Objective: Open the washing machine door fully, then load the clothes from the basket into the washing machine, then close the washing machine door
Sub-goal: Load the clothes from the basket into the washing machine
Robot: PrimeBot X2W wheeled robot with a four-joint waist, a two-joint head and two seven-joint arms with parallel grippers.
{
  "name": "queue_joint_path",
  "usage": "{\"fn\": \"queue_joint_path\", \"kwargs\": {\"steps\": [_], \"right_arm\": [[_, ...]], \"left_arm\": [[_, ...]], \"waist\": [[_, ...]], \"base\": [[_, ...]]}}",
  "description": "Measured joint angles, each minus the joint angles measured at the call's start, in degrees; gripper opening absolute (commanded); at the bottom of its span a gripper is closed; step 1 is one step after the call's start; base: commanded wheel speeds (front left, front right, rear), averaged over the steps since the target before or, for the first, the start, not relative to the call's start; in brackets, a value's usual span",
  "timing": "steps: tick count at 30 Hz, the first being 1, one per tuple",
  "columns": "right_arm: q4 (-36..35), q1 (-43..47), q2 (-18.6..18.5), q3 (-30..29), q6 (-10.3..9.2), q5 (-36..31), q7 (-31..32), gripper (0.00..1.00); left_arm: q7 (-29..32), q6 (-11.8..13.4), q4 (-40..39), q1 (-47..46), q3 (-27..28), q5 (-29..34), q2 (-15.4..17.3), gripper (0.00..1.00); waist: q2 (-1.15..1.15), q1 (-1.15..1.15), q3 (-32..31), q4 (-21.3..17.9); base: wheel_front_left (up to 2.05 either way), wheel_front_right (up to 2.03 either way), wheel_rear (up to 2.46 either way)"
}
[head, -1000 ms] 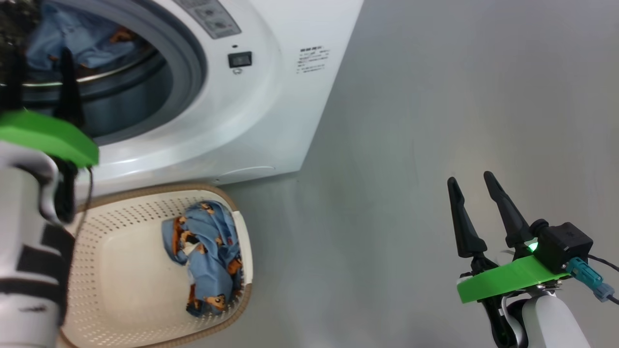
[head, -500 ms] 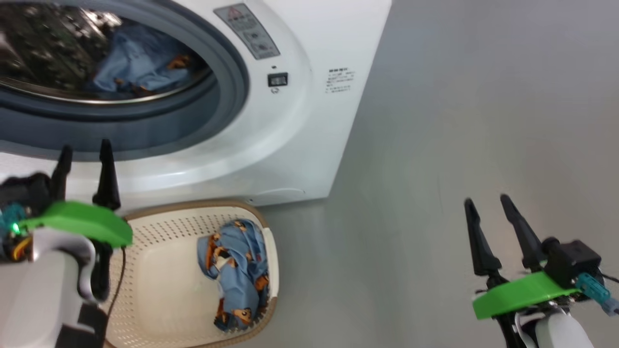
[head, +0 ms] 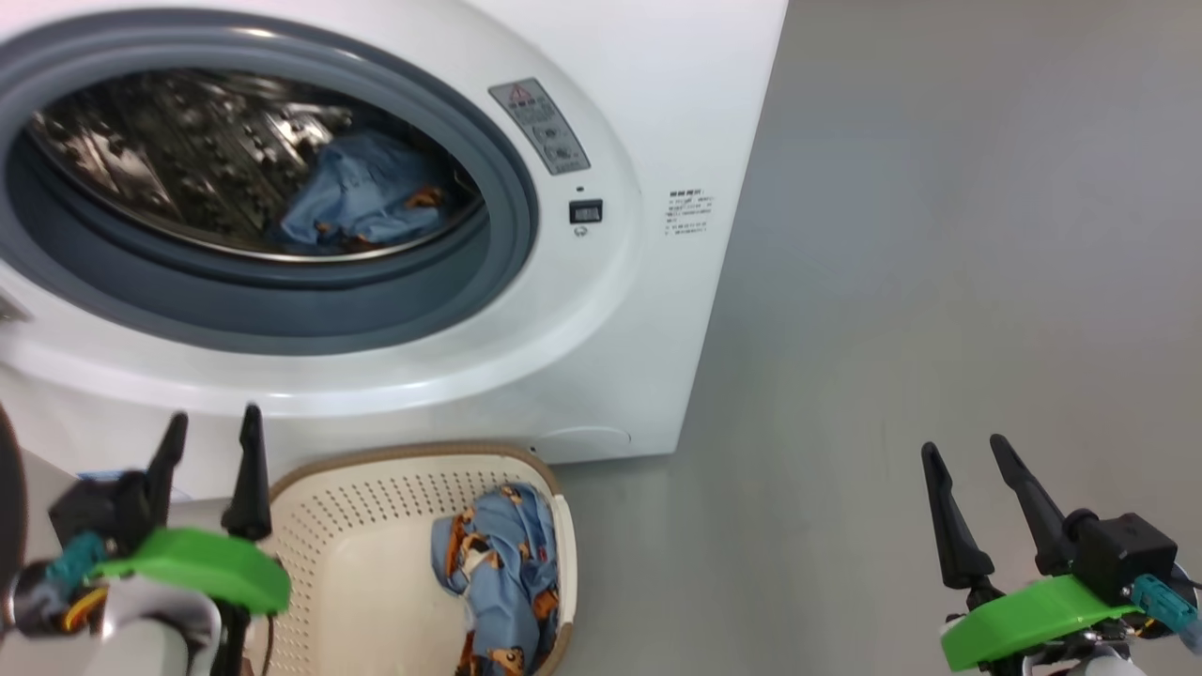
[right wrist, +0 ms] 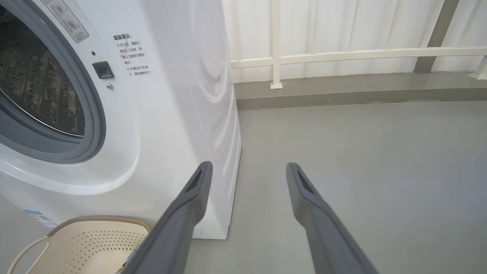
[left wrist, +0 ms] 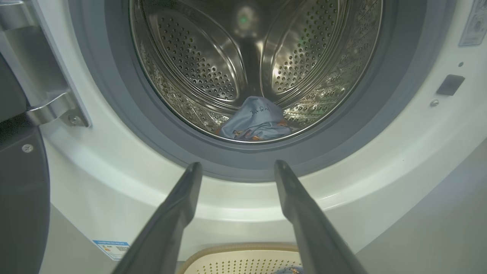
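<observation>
I'm holding the left hand [head: 214,414] and right hand [head: 963,444] wide and empty. Some clothes [head: 362,197] are lying inside the washing machine [head: 657,310]. More are sitting in the basket [head: 376,488] on the floor [head: 939,235] against its front.

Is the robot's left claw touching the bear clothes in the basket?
Apart. Head view: bare basket shows between the open left gripper and the clothes.

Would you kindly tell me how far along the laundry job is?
Done: the washing machine door stands open, and one bear-print garment lies in the drum. In hand: nothing; left gripper and right gripper are open, empty. Left: the clothes in the basket, then closing the door.
</observation>
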Motion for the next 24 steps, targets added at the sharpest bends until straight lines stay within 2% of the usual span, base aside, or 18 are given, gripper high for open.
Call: {"fn": "queue_joint_path", "kwargs": {"steps": [24], "right_arm": [[-1.2, 7.9, -1.2, -2.1, 0.0, 0.6, 0.0, 1.0]], "left_arm": [[0.0, 0.0, -14.8, 21.5, 5.9, 1.8, -1.9, 1.0]], "waist": [[0.0, 0.0, -6.7, 0.8]], "base": [[0.0, 0.0, 0.0]]}}
